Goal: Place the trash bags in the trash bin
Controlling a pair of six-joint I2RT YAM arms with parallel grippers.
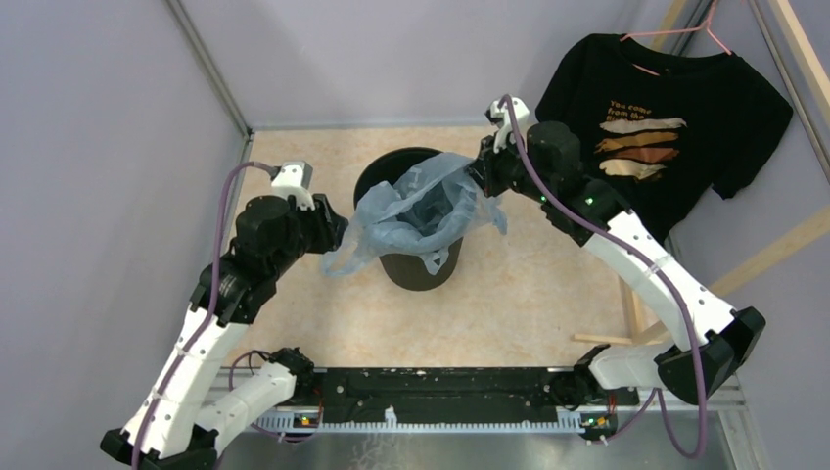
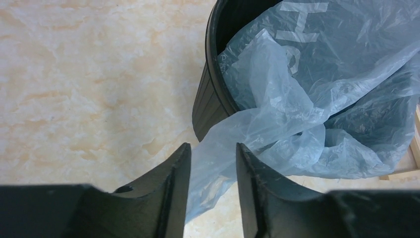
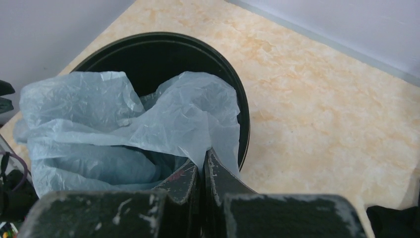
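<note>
Bag [image 1: 416, 211] drapes over bin [image 1: 423, 274] rim, right gripper [image 3: 202, 161] pinched closed on its right edge, left gripper [image 2: 213, 148] jaws narrowly apart around left flap.

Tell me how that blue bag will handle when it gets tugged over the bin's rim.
Likely floppy: the bag crumples and drapes over the bin rim. Probably very light, being thin and see-through. It may slip or stretch where the right claw pinches its film.
</note>
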